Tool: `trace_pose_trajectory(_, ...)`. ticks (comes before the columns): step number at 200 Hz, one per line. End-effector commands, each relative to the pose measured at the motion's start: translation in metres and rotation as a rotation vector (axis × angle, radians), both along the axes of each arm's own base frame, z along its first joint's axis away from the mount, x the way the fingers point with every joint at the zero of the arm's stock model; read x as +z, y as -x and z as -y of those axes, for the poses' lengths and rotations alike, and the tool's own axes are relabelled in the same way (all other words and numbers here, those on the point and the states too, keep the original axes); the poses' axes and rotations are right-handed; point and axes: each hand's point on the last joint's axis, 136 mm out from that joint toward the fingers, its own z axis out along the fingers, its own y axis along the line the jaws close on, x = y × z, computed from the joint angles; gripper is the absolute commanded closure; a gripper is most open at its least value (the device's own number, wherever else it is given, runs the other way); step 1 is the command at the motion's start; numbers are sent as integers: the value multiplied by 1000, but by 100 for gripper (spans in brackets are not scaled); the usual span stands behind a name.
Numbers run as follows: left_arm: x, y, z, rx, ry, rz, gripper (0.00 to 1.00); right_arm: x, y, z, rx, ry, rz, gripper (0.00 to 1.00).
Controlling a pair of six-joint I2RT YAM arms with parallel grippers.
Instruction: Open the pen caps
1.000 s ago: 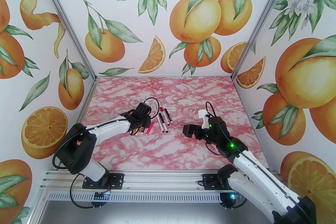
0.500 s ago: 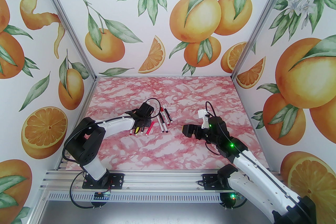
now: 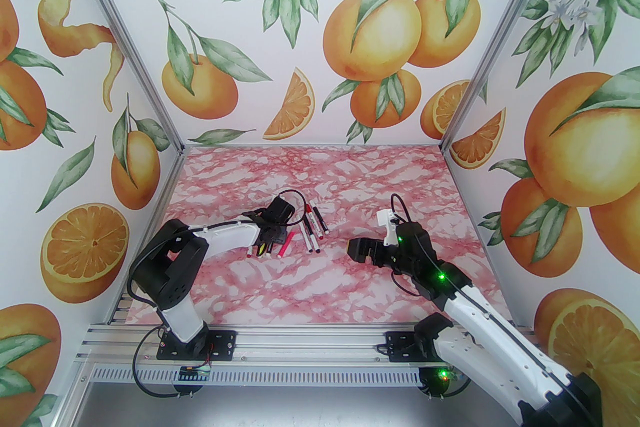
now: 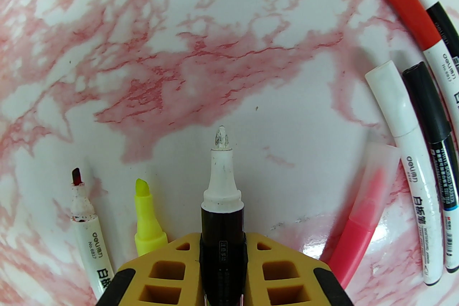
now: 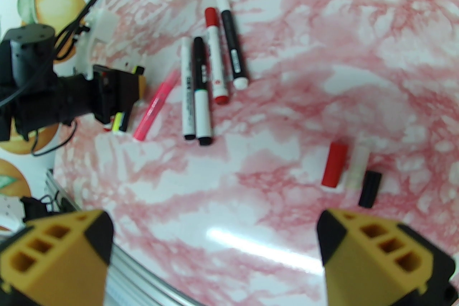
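Our left gripper (image 4: 222, 241) clamps a black marker (image 4: 222, 215), its bare tip pointing away from the fingers. A red cap (image 5: 334, 164), a white cap (image 5: 358, 166) and a black cap (image 5: 370, 188) lie flat side by side just beyond our wide-open right gripper (image 5: 215, 229), their long axes parallel and running toward it.

A pink-veined marble tabletop (image 3: 310, 280) is enclosed left, right and far by walls printed with oranges (image 3: 320, 39), with an aluminium rail (image 3: 310, 345) along its near edge.
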Motion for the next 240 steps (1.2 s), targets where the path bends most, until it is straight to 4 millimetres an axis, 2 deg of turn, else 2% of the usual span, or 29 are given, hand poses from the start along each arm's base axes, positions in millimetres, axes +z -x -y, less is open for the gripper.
trace_pose_trajectory(1, 8, -9, 1, 11, -5, 17, 74, 10, 2, -1, 11, -3, 24, 0)
trace_pose_trajectory(25, 15, -9, 2, 5, -3, 22, 69, 11, 2, -1, 15, -2, 25, 0)
trace_pose_trajectory(51, 28, -8, 3, 1, 18, 35, 69, 11, 3, -1, 13, -5, 28, 0)
trace_pose_trajectory(94, 49, 1, 34, -139, 160, 9, 69, 10, 7, -3, 32, -15, 22, 0)
trace_pose_trajectory(104, 50, 7, 49, -213, 225, -25, 67, 10, 8, -4, 37, -18, 22, 0)
trace_pose_trajectory(125, 46, 16, 61, -281, 247, -88, 65, 11, 10, -5, 47, -24, 24, 0)
trace_pose_trajectory(172, 33, 23, 58, -312, 189, -181, 61, 12, 14, -8, 71, -34, 26, 0)
trace_pose_trajectory(240, 8, 25, 50, -296, 113, -276, 62, 10, 14, -7, 62, -34, 20, 0)
